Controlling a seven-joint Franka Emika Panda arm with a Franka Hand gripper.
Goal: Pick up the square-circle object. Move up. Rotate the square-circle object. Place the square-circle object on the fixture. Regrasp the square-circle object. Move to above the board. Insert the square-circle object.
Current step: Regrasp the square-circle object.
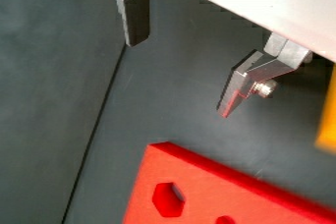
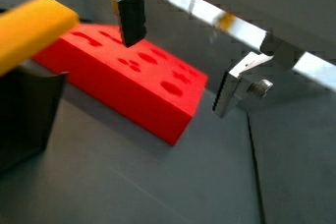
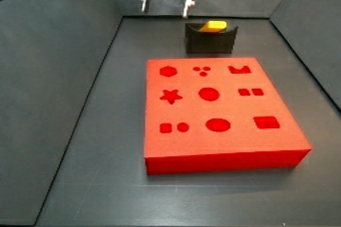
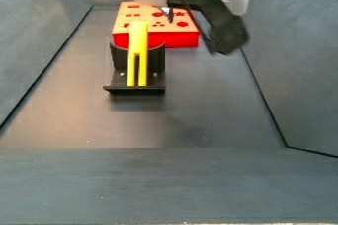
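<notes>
The yellow square-circle object (image 4: 137, 49) leans upright in the dark fixture (image 4: 134, 83), sticking out past it; both also show in a side view from the board's end, object (image 3: 213, 26) on fixture (image 3: 210, 42). The red board (image 3: 220, 112) with its shape cut-outs lies flat on the floor beside the fixture. My gripper (image 3: 168, 10) hangs open and empty above the floor, off to the side of the fixture and clear of the object. Both wrist views show the silver fingers (image 1: 133, 17) spread wide with only dark floor or part of the red board between them; the object (image 2: 33, 31) is to one side.
Dark sloping walls (image 3: 80, 62) enclose the work floor on all sides. The board's edge (image 1: 197, 184) lies close under the gripper (image 1: 180, 78) in a wrist view. Bare floor (image 4: 172, 130) stretches in front of the fixture.
</notes>
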